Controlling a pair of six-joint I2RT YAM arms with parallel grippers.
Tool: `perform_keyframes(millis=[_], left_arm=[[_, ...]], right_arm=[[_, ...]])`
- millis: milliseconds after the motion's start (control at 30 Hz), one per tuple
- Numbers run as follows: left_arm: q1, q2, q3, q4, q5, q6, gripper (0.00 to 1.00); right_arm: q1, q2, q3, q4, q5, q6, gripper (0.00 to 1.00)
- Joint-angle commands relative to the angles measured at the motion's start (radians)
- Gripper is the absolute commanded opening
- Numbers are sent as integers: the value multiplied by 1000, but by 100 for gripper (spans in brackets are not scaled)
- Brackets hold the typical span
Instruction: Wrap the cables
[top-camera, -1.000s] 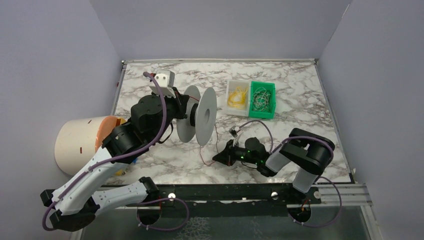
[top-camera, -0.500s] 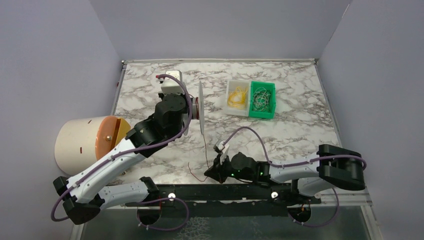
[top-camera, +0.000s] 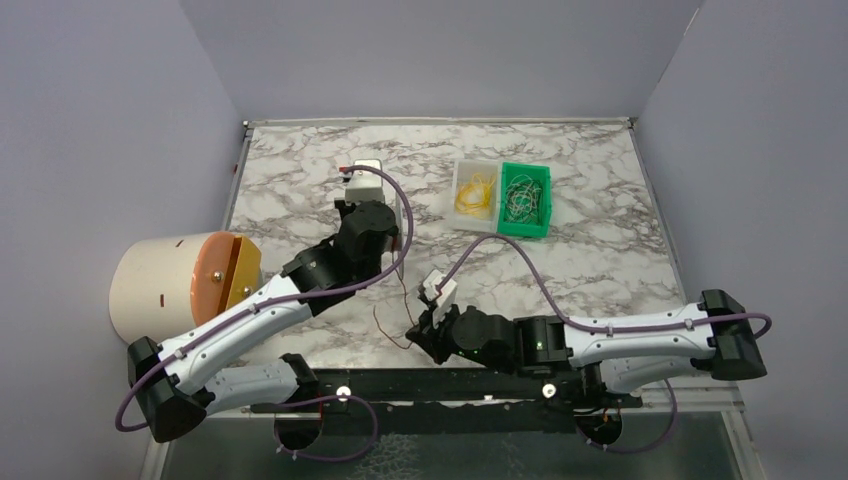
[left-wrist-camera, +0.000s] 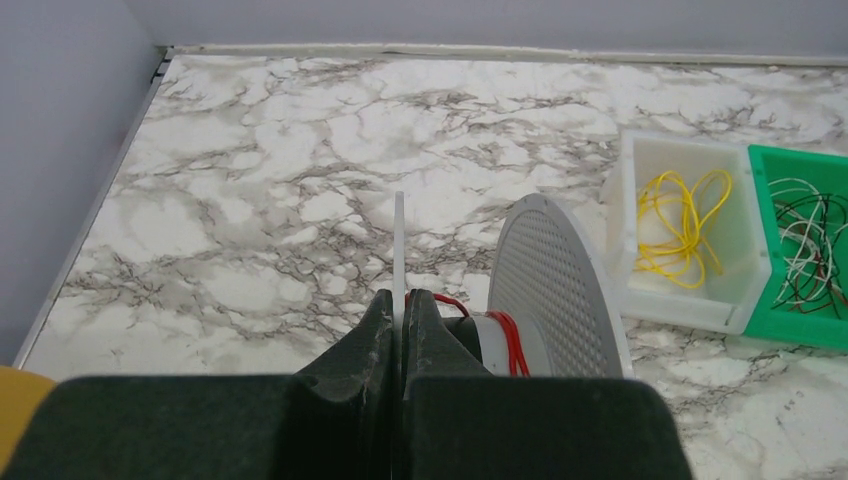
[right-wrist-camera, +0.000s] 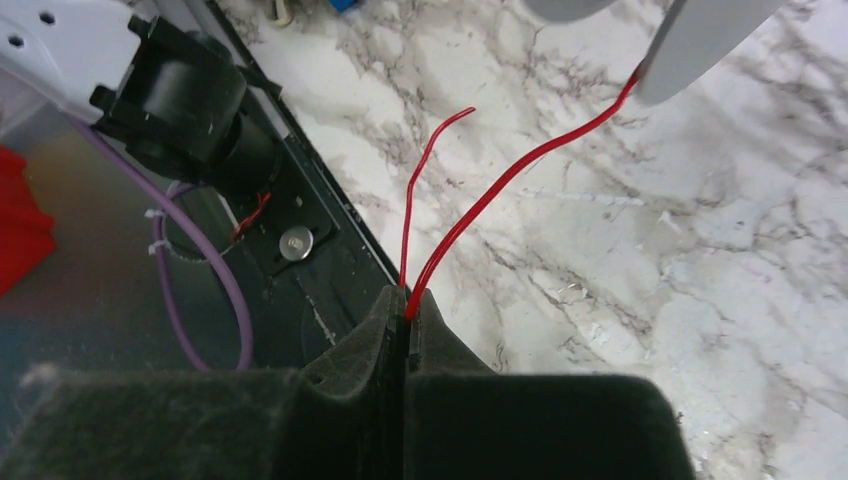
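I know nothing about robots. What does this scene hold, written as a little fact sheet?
left gripper: shut on one thin flange of the white spool
right gripper: shut on the red wire
red wire: a few turns on the spool hub; one strand runs to the right gripper, a short end sticks out free
white bin: yellow wires
green bin: pale and dark wires
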Motion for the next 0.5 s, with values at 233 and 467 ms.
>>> perform_keyframes(millis=[233,467], left_arm=[[3,-21,-70,-31,77,-46,0],[3,-32,-81,-124,202,5,0]], right_arm=[[4,-2,277,-323,271,-209,1],[-144,31,402,-420,151,-402,1]])
